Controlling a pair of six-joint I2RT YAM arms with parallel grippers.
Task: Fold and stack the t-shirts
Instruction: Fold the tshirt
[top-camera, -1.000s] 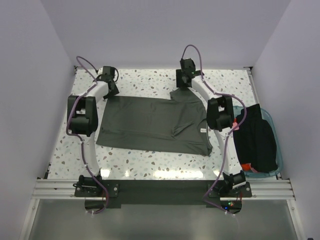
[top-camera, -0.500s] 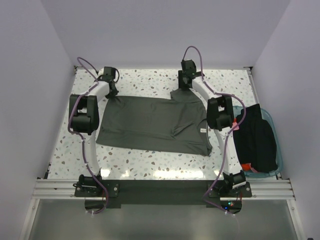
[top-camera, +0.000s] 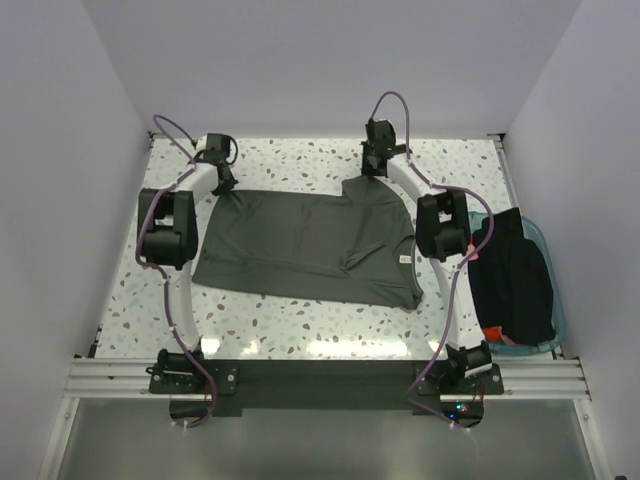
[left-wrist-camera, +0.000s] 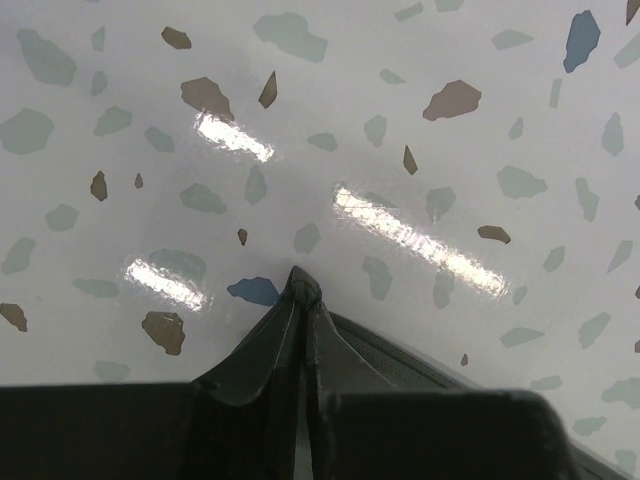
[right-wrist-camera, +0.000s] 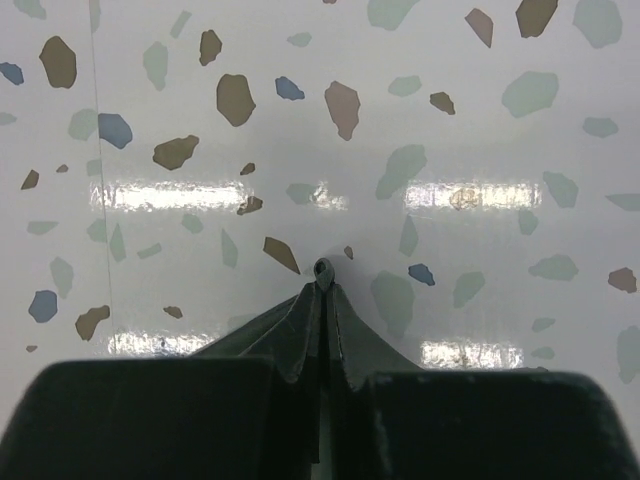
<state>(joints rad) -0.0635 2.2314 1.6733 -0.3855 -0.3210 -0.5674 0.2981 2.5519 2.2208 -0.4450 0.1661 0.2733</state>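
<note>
A dark grey-green t-shirt (top-camera: 310, 245) lies spread flat on the speckled table (top-camera: 290, 160). My left gripper (top-camera: 222, 183) is down at the shirt's far left corner, and my right gripper (top-camera: 372, 172) is at its far right corner by the sleeve. In the left wrist view the left gripper (left-wrist-camera: 303, 290) is shut, with a small nub of dark cloth pinched at its tips and shirt fabric (left-wrist-camera: 400, 360) trailing beside them. In the right wrist view the right gripper (right-wrist-camera: 322, 278) is shut too, a tiny fold of cloth poking out at its tips.
A translucent teal tub (top-camera: 556, 300) stands at the right edge, holding a black t-shirt (top-camera: 515, 275) with a bit of red-orange cloth (top-camera: 495, 333) beneath it. White walls close in the table at the back and on both sides.
Both grippers have closed on the far edge of the shirt. The left one has shifted slightly toward the shirt's corner. The shirt's far right corner is a little pulled up.
</note>
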